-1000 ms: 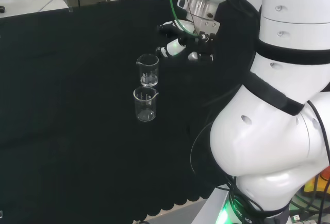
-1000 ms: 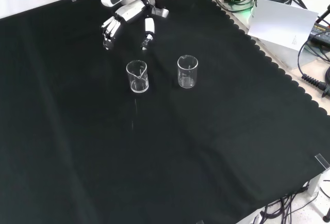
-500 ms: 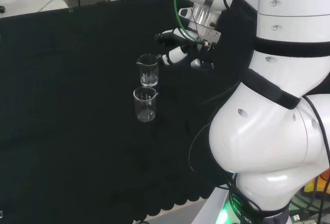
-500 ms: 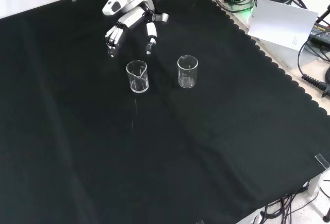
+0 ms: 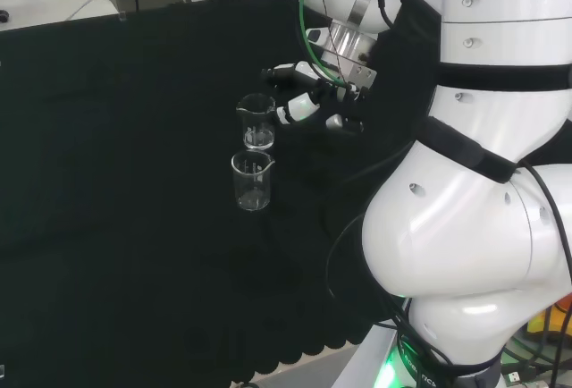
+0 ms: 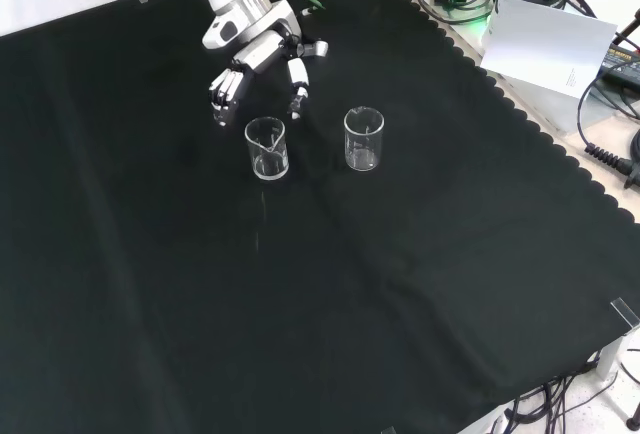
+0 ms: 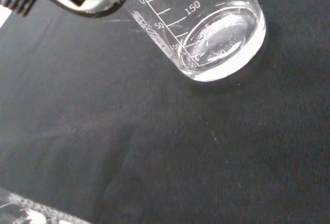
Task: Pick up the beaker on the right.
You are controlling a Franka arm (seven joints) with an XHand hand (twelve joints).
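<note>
The hand (image 6: 256,58) has come closer over the last second. In the front view it has slid down from the far edge of the black counter (image 6: 400,284) and now hangs just above and behind the left glass cup (image 6: 267,148). Its fingers (image 6: 222,92) are spread and a little bent, and they hold nothing. The thumb (image 6: 296,82) points down on the other side, so the cup's rim sits near the gap between them, but nothing touches yet. In the head view the hand (image 5: 308,102) is just to the right of the far cup (image 5: 256,122), and the other cup (image 5: 251,180) stands closer to the camera. The wrist view looks down on a cup (image 7: 206,33) close up, standing up straight on the cloth. It looks like the hand is lining up on this cup. Both cups have not moved. The hand likely needs to go lower and then close.
</note>
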